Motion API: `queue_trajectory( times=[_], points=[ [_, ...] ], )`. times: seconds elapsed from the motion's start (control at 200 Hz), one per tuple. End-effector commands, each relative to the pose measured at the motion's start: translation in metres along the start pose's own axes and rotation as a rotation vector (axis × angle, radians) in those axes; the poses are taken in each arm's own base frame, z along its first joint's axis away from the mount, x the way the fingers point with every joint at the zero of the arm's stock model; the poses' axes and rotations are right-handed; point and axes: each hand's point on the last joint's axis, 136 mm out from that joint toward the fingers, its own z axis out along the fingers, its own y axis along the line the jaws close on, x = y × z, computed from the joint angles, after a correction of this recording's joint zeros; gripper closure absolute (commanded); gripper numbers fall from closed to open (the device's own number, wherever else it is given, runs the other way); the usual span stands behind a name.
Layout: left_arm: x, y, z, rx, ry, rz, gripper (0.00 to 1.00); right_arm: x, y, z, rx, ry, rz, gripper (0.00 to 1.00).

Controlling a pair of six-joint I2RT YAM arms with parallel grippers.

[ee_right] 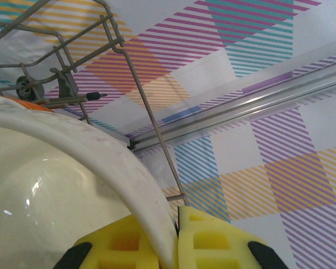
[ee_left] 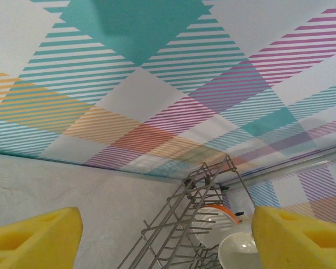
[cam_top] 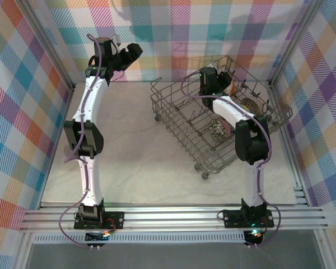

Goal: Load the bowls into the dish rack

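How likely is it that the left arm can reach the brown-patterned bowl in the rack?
Probably not cleanly. The left tool hangs open by the far wall, left of the dish rack; the brown-patterned bowl lies low inside, with the right arm stretched just above it.

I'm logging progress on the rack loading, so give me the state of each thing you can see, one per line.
Grey wire dish rack: upright on the table, partly loaded.
Plain white ceramic bowl: rim pinched by the right gripper.
Right gripper: shut on the white bowl.
Left gripper: open, empty.
Brown-patterned round bowl: on edge in the rack.
Orange round bowl: in the rack.
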Motion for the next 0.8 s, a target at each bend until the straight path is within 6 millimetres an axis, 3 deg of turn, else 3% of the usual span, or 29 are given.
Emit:
queue_trajectory(
  times=[0.0, 0.375, 0.795],
  points=[
    [-0.012, -0.014, -0.010, 0.044, -0.029, 0.028, 0.21, -0.006, -0.004, -0.002, 0.032, -0.001, 0.051, 1.00],
    [-0.011, -0.013, -0.008, 0.038, -0.029, 0.023, 0.21, -0.011, 0.021, -0.003, 0.009, -0.015, -0.005, 1.00],
    [-0.008, -0.012, -0.006, 0.034, -0.025, 0.020, 0.21, -0.018, 0.027, 0.001, 0.015, -0.031, -0.054, 1.00]
  ],
)
